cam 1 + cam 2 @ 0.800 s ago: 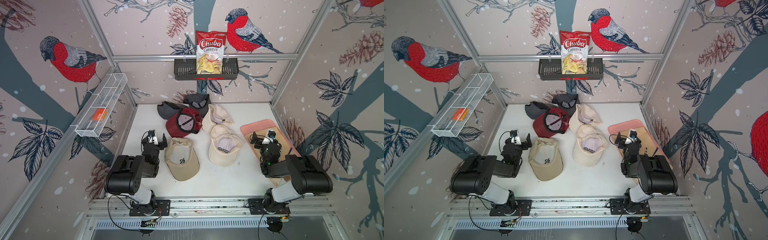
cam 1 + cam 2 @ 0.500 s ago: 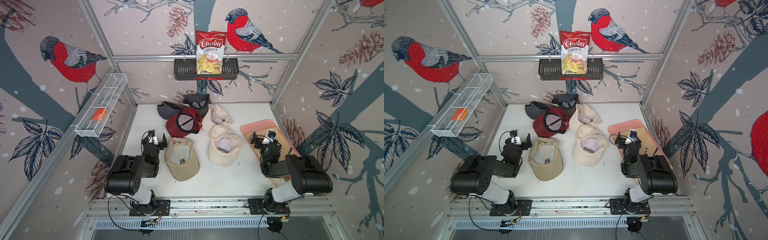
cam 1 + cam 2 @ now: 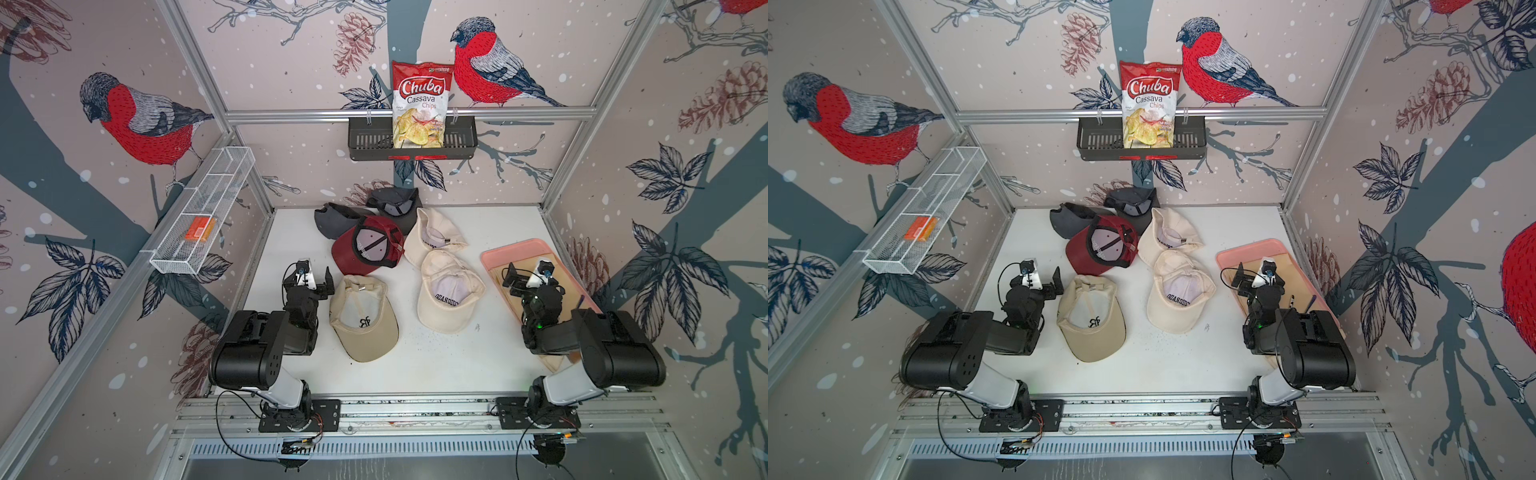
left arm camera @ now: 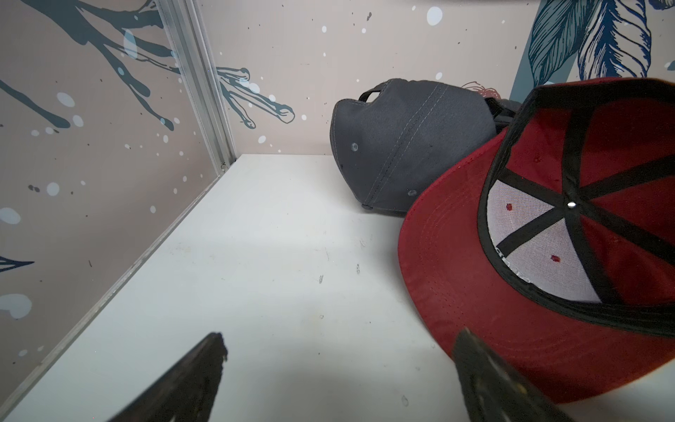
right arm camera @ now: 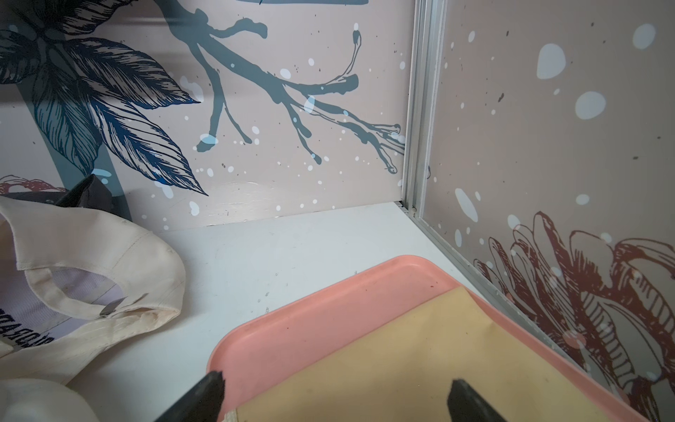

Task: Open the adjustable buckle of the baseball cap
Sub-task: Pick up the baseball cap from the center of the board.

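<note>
Several baseball caps lie upside down on the white table. A tan cap with a metal buckle on its strap lies just right of my left gripper. That gripper is open with nothing in it; in the left wrist view it hovers over bare table beside the red cap. A cream cap lies mid-table, and the strap buckle of the cream cap behind it shows in the right wrist view. My right gripper is open and empty over the pink tray.
A red cap, another cream cap and two grey caps are piled at the back. The pink tray holds a tan sheet by the right wall. A chips bag stands in a black wall basket. A wire shelf hangs on the left wall.
</note>
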You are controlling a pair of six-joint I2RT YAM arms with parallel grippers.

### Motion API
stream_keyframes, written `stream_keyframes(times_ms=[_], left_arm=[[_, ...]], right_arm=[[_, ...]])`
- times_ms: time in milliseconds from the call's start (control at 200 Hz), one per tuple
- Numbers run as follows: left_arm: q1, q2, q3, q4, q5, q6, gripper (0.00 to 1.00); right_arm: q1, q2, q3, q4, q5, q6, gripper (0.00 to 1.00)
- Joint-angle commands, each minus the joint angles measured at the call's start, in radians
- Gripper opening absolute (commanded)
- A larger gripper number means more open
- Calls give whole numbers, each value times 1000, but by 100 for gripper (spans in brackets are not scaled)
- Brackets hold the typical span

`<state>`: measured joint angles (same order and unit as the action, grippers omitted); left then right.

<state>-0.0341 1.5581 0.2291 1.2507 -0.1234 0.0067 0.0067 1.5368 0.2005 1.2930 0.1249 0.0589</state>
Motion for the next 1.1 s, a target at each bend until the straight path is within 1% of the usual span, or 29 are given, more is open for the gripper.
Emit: stream_keyframes(times_ms=[0, 55, 120, 200, 320, 410, 485, 535, 585, 630, 720, 810, 891, 1021, 1096], left_arm=[[3, -6, -8, 78, -40, -8, 98], [3, -21, -36, 121, -92, -28, 98], [3, -62, -79, 161, -128, -41, 97], [3, -141, -95, 129, -141, -46, 96], [1, -288, -19, -117, -139, -47, 96], [1, -389, 56, -292, -120, -35, 96], [1, -473, 152, -526, -87, -37, 95], [1, -518, 209, -690, -25, -29, 93], [-1, -558, 265, -830, 36, -49, 91], [-11, -589, 295, -921, 72, -56, 89], [-45, -636, 354, -1098, 57, -88, 87], [-85, -660, 399, -1253, 41, -135, 85], [-123, -671, 421, -1337, 50, -184, 82], [-163, -669, 432, -1402, 82, -274, 79], [-175, -652, 432, -1420, 94, -296, 77]], right_arm=[[1, -3, -10, 50, 12, 27, 100], [0, -25, -24, 60, 58, 45, 100], [5, -76, -38, 43, 90, 48, 100], [19, -155, -27, -41, 119, 38, 100], [33, -271, 30, -217, 95, 19, 100], [42, -361, 97, -384, 64, 42, 100], [52, -405, 185, -574, 5, 55, 100], [70, -418, 256, -701, -39, 47, 100], [102, -419, 324, -828, -72, 26, 100], [140, -412, 384, -924, -99, -5, 100], [246, -389, 486, -1084, -120, -82, 100], [351, -357, 562, -1182, -127, -135, 100], [432, -332, 599, -1217, -130, -151, 100], [504, -288, 650, -1233, -198, -124, 99], [571, -214, 696, -1262, -223, -139, 98]])
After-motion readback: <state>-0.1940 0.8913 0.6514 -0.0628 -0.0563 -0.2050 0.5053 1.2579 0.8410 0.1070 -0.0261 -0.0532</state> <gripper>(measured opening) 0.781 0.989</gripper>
